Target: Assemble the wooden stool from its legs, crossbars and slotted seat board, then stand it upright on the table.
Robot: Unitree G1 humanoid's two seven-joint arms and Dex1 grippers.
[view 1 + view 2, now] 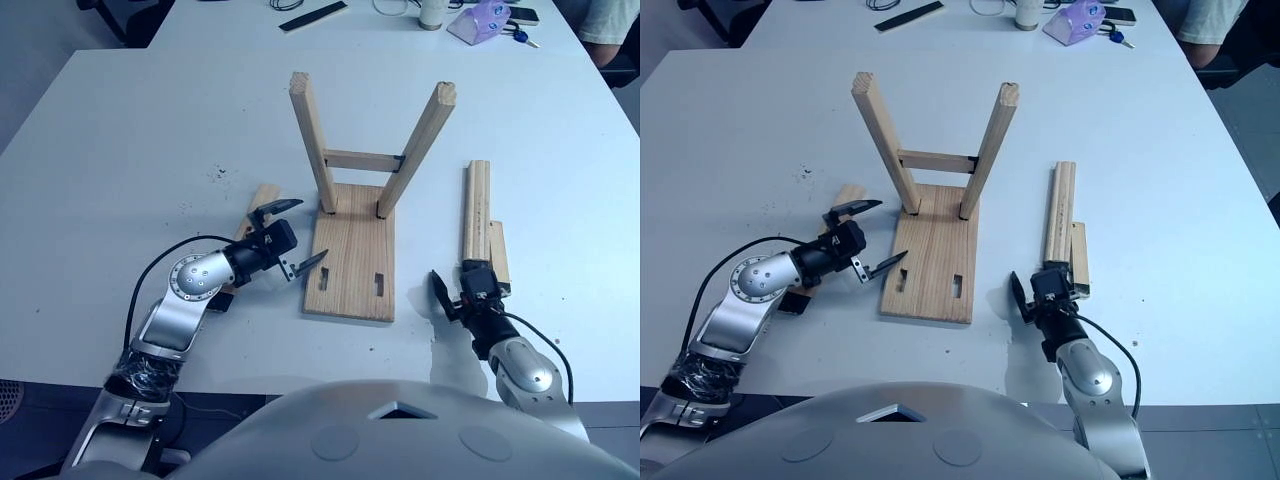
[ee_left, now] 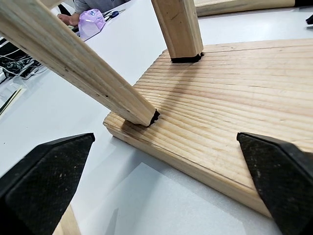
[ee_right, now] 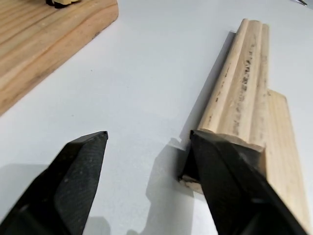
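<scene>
Your white table (image 1: pixel 120 130) holds the seat board (image 1: pixel 350 265) at centre frame. Two legs (image 1: pixel 312 140) stand in its far slots, with a crossbar (image 1: pixel 362 160) between them. The left fingers (image 1: pixel 308 263) gape wide and empty beside the board's left edge. At lower right, the right fingers (image 1: pixel 437 290) are spread and empty, one at a loose leg's near end. Clutter (image 1: pixel 480 20) lines the top edge.

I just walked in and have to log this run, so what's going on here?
A humanoid robot is midway through building a wooden stool. The seat board lies flat on the table, with two legs standing in its far slots and joined by a crossbar. The two near slots are empty. The left gripper is open at the board's left edge. The right gripper is open at the near end of a loose leg. Neither holds anything.
</scene>
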